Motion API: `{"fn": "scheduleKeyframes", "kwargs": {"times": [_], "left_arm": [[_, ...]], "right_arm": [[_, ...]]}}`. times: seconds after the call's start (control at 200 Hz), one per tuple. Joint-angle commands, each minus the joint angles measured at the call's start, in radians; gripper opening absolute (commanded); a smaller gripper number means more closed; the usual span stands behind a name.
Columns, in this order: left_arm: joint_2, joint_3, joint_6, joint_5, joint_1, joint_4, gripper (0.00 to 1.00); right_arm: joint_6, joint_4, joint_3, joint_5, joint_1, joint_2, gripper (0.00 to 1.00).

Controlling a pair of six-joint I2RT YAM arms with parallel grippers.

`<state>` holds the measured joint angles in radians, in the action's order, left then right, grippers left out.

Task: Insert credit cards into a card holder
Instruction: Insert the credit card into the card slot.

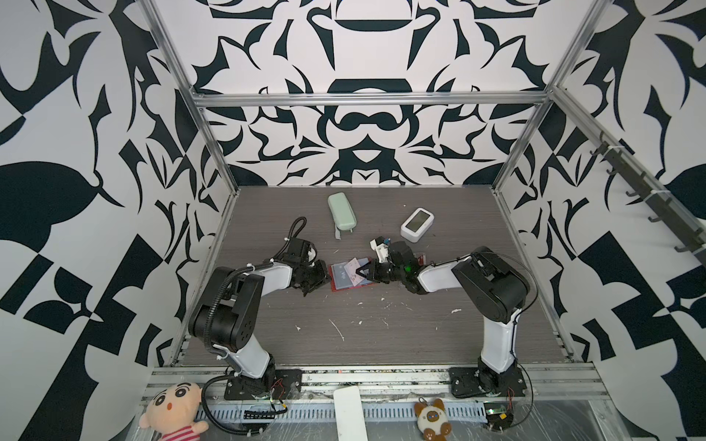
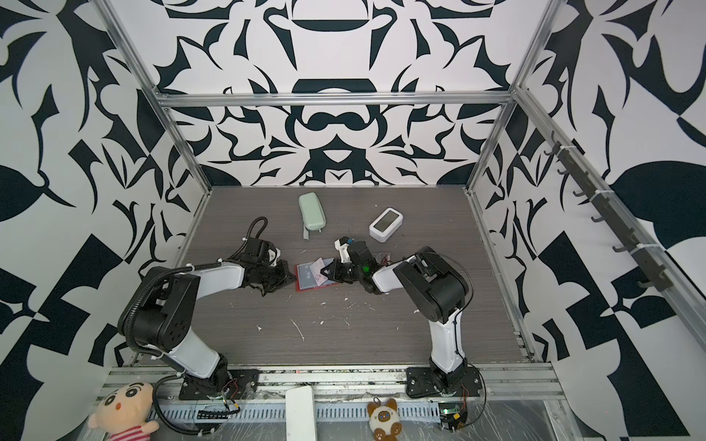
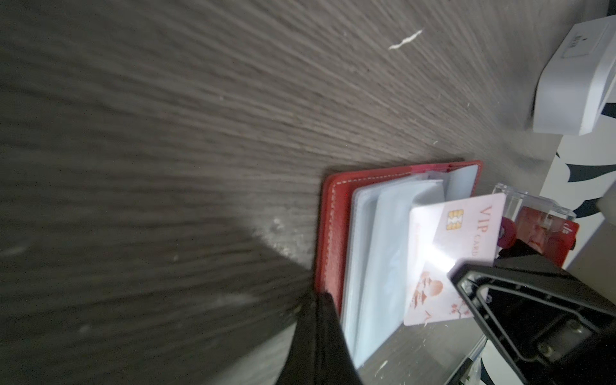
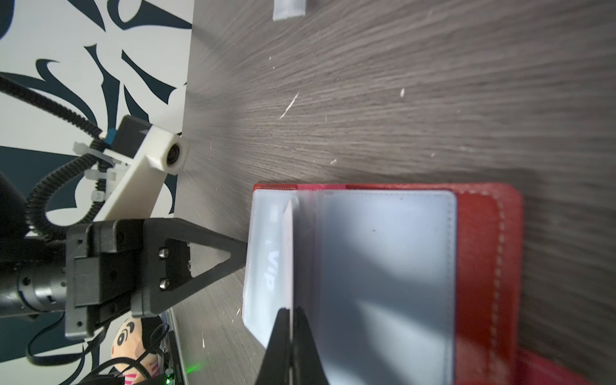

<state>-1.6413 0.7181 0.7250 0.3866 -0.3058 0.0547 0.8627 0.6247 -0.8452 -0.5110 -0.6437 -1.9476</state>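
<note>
On the grey wood-grain table (image 1: 382, 343), flecked with white scraps, a mint-green oblong case (image 1: 341, 214) lies toward the back, and a white device with a small screen (image 1: 417, 224) sits to its right, both well apart from the work. A clear acrylic box (image 3: 546, 213) holding red cards (image 3: 540, 233) stands just behind the right arm, which largely hides it in both top views. The card holder (image 1: 344, 288) lies open and flat at mid-table between the two grippers. Its red cover faces down, its clear sleeve pages (image 3: 383, 260) fan upward, its spine runs front to back, and its long spread runs left to right. White "VIP" lettering shows in the left-hand sleeve. The right gripper (image 4: 291, 320) comes in from the right with its jaws pinching a whitish-pink VIP card (image 3: 466, 233) at one end. That card stands tilted, almost on edge, over the middle of the holder, and the right wrist view shows it as a thin line (image 4: 289, 250). Its free end points down among the raised pages, and its long axis lies roughly along the spine. The left gripper (image 4: 245, 253) has its jaws pressed together, tips against the holder's left edge. Whether they nip the cover cannot be told. A doll (image 1: 172, 408) and a cat plush (image 1: 431, 416) lie beyond the front rail.
</note>
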Motion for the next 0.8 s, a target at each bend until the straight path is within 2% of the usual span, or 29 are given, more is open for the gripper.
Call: {"fn": "scheduleKeyframes", "kwargs": {"times": [0.0, 0.795], "left_arm": [[-0.017, -0.035, 0.007, -0.012, 0.001, 0.041, 0.0], [-0.026, -0.036, 0.005, -0.007, 0.0, 0.04, 0.0]], "right_arm": [[0.017, 0.044, 0.016, 0.035, -0.01, -0.011, 0.0], [0.031, 0.076, 0.007, 0.081, -0.022, -0.035, 0.0]]}}
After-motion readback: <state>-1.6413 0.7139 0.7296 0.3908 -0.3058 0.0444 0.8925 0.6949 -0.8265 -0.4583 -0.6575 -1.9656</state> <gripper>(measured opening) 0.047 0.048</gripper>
